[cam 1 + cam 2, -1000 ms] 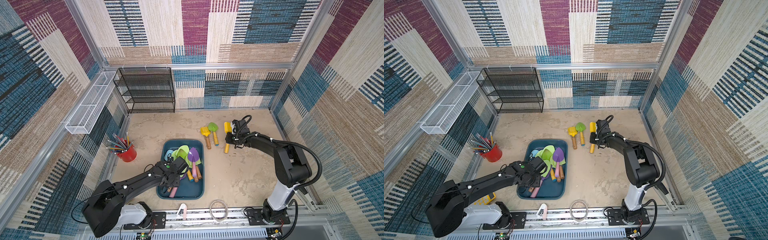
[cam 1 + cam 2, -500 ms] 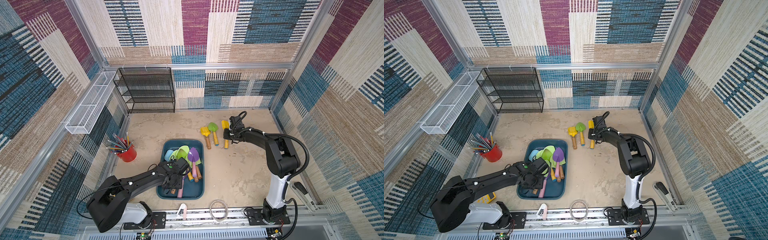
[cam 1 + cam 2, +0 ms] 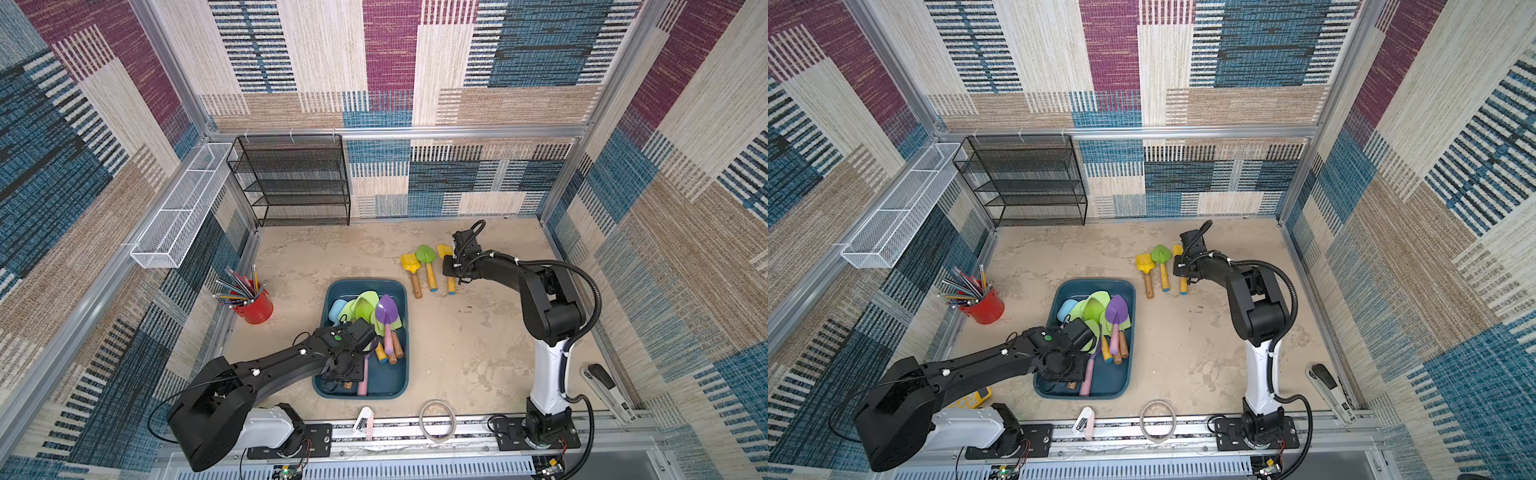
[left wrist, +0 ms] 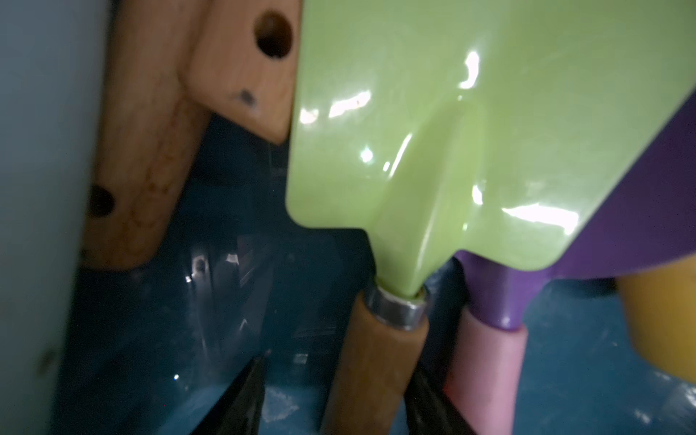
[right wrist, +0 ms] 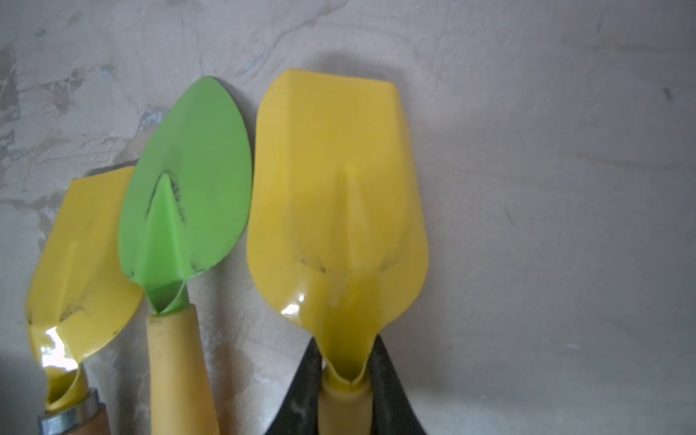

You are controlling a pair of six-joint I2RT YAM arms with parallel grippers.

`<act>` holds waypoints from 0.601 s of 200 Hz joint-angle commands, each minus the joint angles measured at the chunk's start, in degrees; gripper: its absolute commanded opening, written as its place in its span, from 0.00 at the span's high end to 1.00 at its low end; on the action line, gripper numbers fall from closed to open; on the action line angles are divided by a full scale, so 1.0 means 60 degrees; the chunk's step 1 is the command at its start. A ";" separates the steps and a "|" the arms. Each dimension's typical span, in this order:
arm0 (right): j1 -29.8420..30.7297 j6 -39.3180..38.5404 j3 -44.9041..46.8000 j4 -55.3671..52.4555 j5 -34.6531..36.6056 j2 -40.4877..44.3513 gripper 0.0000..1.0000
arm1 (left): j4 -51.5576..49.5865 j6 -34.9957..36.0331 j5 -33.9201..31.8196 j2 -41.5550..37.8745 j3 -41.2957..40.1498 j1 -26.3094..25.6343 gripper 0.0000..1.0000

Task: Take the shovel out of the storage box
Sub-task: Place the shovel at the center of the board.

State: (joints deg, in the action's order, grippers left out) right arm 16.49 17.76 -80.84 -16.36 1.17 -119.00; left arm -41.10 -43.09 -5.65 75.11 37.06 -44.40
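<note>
- Storage box (image 3: 386, 380) sits at 6 o'clock on the worktop (image 3: 457, 353), close to the front rail. It holds several shovels, blades toward 12, handles toward 6.
- Target looks like the pale green shovel (image 4: 452, 132). It lies in the box, and its blade overlaps the purple shovel (image 4: 640, 207) in the left wrist view.
- Left claw (image 4: 339, 363) is down at the box's 7 o'clock corner, part open astride the wooden handle (image 4: 376, 339). One finger (image 4: 244, 395) stands clear of the wood, the other seems to be against it. Not gripping yet.
- Right claw (image 5: 345, 361) is closed on the neck of the square yellow shovel (image 5: 339, 207). That shovel is out at 1 o'clock from the box, just beside the green shovel (image 5: 188, 188).
- Doing it well, my call:
  - centre the wooden handle between the fingers and close just below the metal collar (image 4: 399, 309);
  - keep the far finger off the pink handle (image 4: 489, 361), which is touching-close, or two shovels may come up together;
  - lift slowly and straight up so the blade slips off its neighbours, clear the box wall, then head for the row at 1 o'clock.
- Writing: none readable. The label strip on the stapler (image 3: 606, 390) at 4 o'clock is too small to read.
</note>
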 commanded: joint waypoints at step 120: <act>0.0079 -0.0162 -0.0247 -0.0365 0.0322 -0.0064 0.65 | -0.0076 0.0165 0.0211 -0.0111 -0.0068 -0.0034 0.38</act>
State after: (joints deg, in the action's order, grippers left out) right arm 16.91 16.45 -83.15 -17.52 4.49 -121.27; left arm -41.04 -43.07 -5.02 74.46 36.73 -44.51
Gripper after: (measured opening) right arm 0.307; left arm 0.617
